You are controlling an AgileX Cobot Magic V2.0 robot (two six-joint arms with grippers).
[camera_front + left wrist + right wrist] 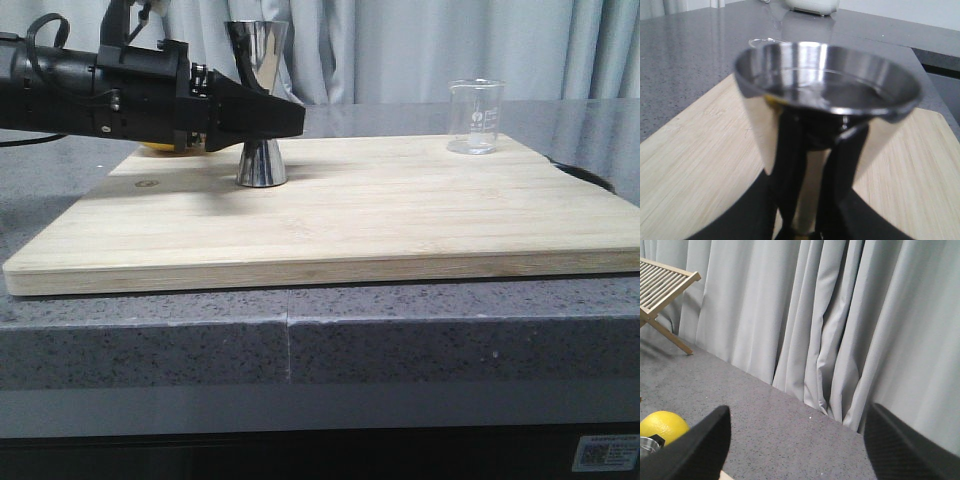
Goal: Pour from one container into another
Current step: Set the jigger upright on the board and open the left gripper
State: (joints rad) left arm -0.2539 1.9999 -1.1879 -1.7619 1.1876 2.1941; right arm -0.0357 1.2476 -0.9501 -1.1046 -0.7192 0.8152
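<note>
The steel jigger (pixel 262 100) stands upright on the back left of the bamboo board (pixel 400 220). My left gripper (pixel 285 122) reaches in level from the left and is shut on its narrow waist. In the left wrist view the jigger's upper cup (pixel 825 85) fills the picture, with a faint ring line inside; my left gripper (pixel 812 215) flanks the waist. The clear glass beaker (pixel 474 116) stands alone at the board's back right. My right gripper (pixel 797 412) is open, faces the curtain and holds nothing; it does not show in the front view.
A lemon (pixel 662 426) lies behind the left arm, a yellow sliver (pixel 160 148) in the front view. The board lies on a grey speckled counter (pixel 400 330). A thin dark object is at the board's right edge. A slatted wooden rack (pixel 660 280) stands by the curtain.
</note>
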